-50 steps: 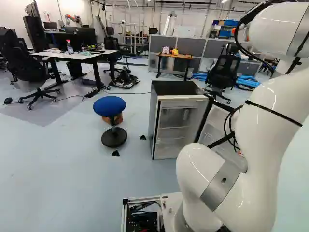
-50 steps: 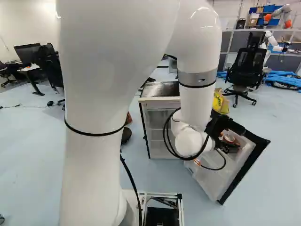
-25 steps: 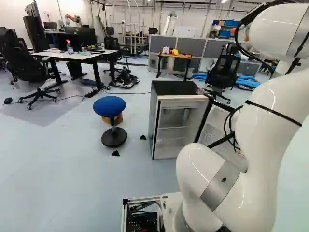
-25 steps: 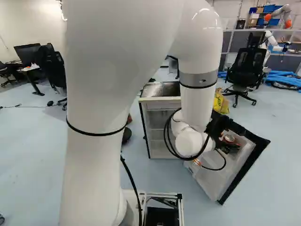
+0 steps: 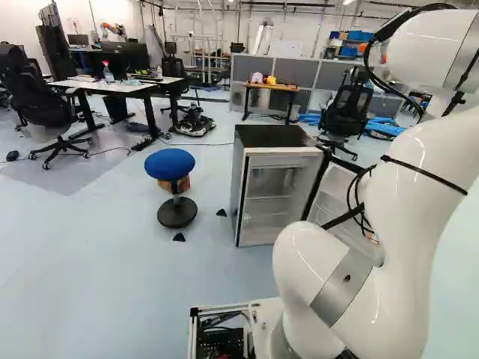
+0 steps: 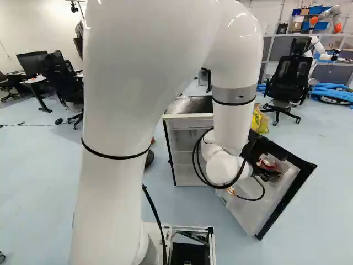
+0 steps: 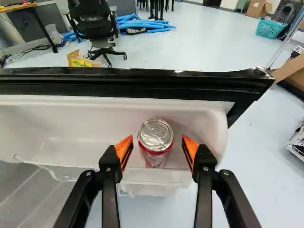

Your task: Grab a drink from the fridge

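Can (image 7: 156, 143) stands upright, lid up, long axis vertical, between fingers of the spread tool (image 6: 269, 169).

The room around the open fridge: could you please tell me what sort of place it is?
Most likely a robotics lab: another robot stands at the back of the right base view, and the left base view shows a desk, monitors and a black office chair.

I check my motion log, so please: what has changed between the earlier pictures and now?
The arm has shifted slightly rightward in the right base view. The gripper is open, with the soda can between its fingers, not gripped. The fridge, its open door and the blue stool stayed as they were.
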Tool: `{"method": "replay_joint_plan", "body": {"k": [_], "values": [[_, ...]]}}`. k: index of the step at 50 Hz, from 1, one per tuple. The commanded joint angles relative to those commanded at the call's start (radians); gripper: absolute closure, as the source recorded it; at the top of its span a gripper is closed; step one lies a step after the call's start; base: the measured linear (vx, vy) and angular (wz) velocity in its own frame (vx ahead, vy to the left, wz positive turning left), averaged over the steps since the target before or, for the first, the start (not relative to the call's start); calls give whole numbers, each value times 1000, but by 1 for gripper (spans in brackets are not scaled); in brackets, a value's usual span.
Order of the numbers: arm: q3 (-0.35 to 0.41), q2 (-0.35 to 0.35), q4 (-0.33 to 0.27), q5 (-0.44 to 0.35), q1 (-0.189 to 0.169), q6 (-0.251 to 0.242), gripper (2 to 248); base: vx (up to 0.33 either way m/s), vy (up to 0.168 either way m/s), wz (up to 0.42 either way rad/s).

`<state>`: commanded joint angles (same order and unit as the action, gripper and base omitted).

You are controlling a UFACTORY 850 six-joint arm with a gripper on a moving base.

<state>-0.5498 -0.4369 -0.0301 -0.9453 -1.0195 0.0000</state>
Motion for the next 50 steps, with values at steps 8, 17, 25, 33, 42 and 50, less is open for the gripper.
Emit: {"method": "replay_joint_plan", "body": {"k": [8, 17, 25, 33, 42, 50], "values": [[0, 0, 0, 0, 0, 0, 91, 0, 0, 0], [0, 0, 0, 0, 0, 0, 147, 0, 0, 0], [0, 0, 0, 0, 0, 0, 159, 0, 0, 0], [0, 0, 0, 0, 0, 0, 159, 0, 0, 0], [0, 0, 0, 0, 0, 0, 159, 0, 0, 0], [2, 2, 0, 0, 0, 0, 159, 0, 0, 0]]}}
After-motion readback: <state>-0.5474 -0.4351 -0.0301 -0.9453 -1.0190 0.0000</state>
